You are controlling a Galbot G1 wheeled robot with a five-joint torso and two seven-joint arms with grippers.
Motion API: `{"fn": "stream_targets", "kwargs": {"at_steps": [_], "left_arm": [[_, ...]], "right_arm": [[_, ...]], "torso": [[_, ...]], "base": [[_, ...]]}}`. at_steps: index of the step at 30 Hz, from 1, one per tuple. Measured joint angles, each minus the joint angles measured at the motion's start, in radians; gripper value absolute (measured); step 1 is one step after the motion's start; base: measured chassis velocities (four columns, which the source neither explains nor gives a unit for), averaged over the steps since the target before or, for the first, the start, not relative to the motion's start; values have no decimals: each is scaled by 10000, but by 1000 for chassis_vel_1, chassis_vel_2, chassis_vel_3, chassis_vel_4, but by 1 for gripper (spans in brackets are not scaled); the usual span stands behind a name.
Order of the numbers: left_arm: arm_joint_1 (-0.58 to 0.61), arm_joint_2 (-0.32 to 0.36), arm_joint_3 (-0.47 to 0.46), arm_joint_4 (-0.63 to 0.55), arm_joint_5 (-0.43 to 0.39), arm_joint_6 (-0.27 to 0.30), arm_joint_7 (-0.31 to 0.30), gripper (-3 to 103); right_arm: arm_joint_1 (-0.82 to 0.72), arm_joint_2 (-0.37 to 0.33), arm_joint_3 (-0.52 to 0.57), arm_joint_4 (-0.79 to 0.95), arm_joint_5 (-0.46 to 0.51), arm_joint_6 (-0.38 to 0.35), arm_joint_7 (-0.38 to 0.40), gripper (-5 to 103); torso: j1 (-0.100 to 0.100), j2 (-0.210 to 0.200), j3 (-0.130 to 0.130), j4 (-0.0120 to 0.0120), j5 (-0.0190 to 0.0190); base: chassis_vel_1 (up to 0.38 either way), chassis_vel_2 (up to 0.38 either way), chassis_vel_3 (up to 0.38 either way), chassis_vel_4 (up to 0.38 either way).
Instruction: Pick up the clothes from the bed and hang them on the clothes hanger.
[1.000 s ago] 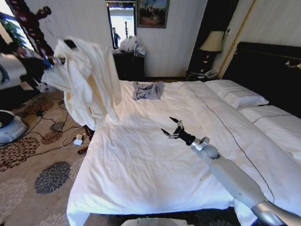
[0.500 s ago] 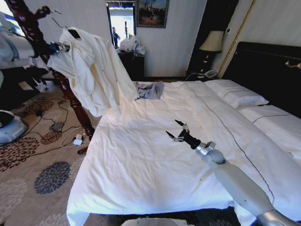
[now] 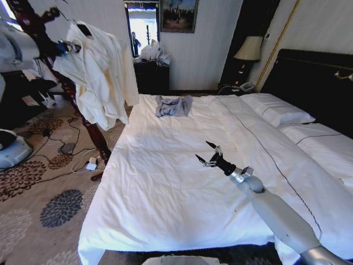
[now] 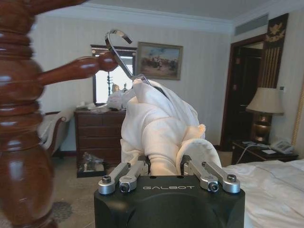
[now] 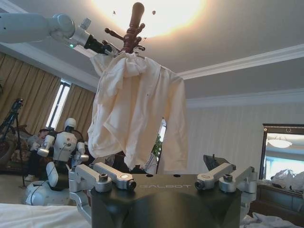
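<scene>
Hanging long and limp off the black hanger (image 3: 84,27), one cream shirt (image 3: 98,74), up beside the wooden coat stand (image 3: 33,25) and well clear of the bed (image 3: 165,182). Pinched near the collar by the left gripper (image 4: 164,167), fingers clamped on a fold of cloth; hook (image 4: 115,40) close by one peg, probably not yet over it. Right gripper (image 3: 205,156) spread wide, carrying nothing, low over the duvet, far from the shirt. One grey garment (image 3: 173,105) left lying near the far edge.

Bed (image 3: 165,187) surface open across frame centre. Upper left crowded: wooden coat stand (image 3: 83,110) and hanging clothes (image 3: 99,77). Grey-blue garment (image 3: 172,105) near far edge.
</scene>
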Motion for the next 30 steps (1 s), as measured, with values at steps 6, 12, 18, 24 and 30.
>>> {"fn": "stream_targets", "kwargs": {"at_steps": [6, 12, 18, 24, 30], "left_arm": [[253, 47, -133, 352, 146, 41, -2, 26], [726, 82, -368, 315, 155, 39, -16, 26], [1047, 99, -487, 57, 212, 12, -48, 26], [1080, 202, -575, -379, 221, -70, -454, 23], [1206, 388, -883, -802, 220, -322, -663, 47]], "right_arm": [[-124, -19, 81, 14, -19, 44, -44, 100], [-192, -66, 168, 32, -21, 60, -72, 100], [-267, -94, 235, 52, -24, 84, -97, 100], [-323, -50, 263, 52, -49, 100, -127, 100], [-328, -9, 249, 64, -100, 100, -133, 100]], "torso": [[0, 0, 0, -9, 3], [-1, 0, -1, -2, 4], [0, 1, 0, -7, 4], [0, 1, 0, -4, 0], [-1, 1, 0, -6, 3]], "base": [[0, 0, 0, 0], [0, 0, 0, 0], [0, 0, 0, 0], [0, 0, 0, 0], [0, 0, 0, 0]]}}
